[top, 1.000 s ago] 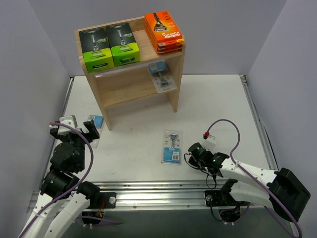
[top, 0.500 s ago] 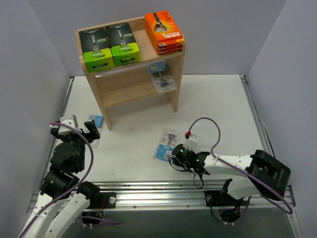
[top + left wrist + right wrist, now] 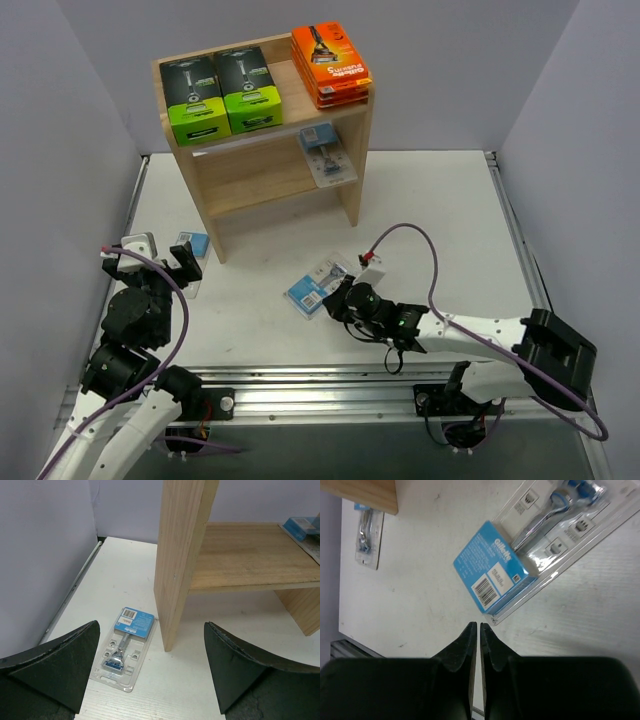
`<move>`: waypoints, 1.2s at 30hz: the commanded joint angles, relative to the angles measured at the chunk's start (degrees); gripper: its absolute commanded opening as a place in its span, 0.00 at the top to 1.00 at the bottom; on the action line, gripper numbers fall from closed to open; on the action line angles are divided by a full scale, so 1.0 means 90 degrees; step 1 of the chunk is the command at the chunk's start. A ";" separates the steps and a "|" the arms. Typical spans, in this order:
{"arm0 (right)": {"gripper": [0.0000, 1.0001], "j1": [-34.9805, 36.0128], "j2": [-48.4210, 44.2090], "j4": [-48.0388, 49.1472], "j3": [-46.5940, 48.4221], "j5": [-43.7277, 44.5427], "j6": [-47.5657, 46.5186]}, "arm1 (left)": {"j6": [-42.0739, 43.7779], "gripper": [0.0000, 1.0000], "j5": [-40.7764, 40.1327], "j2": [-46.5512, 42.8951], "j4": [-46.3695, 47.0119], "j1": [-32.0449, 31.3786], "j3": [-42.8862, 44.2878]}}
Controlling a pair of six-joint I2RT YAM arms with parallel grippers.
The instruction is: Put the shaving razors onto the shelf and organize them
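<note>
White surface [image 3: 450, 220] spreads under both arms: low centre, the right fingers [image 3: 467, 647] are pressed shut on nothing, tips just beside the blue-card corner of a flat blister pack [image 3: 520, 565], while at lower left the left fingers [image 3: 60, 655] gape wide, empty, facing a second blister pack [image 3: 125, 647] beside the shelf [image 3: 180, 555]. Farther up, green-and-black boxes [image 3: 248, 90], orange boxes [image 3: 331, 55] and a third blister pack [image 3: 327, 155] sit shelved, so gathering the loose packs seems underway; next, the right fingers probably must open to straddle an edge.
</note>
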 commanded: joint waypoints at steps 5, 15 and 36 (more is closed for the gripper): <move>0.81 -0.0778 -0.0926 -0.0405 -0.0114 -0.0016 -0.1198 | -0.0073 0.06 0.0094 -0.0044 0.0140 -0.0050 0.0077; 0.52 -0.1404 0.0118 -0.0493 0.1000 -0.1480 -0.3892 | -0.0034 0.06 0.0104 -0.0005 0.0140 -0.0059 0.0067; 0.48 -0.2019 0.1681 -0.1273 0.2514 -0.3405 -0.8229 | 0.0064 0.06 0.0221 0.0024 0.0208 -0.0089 0.0008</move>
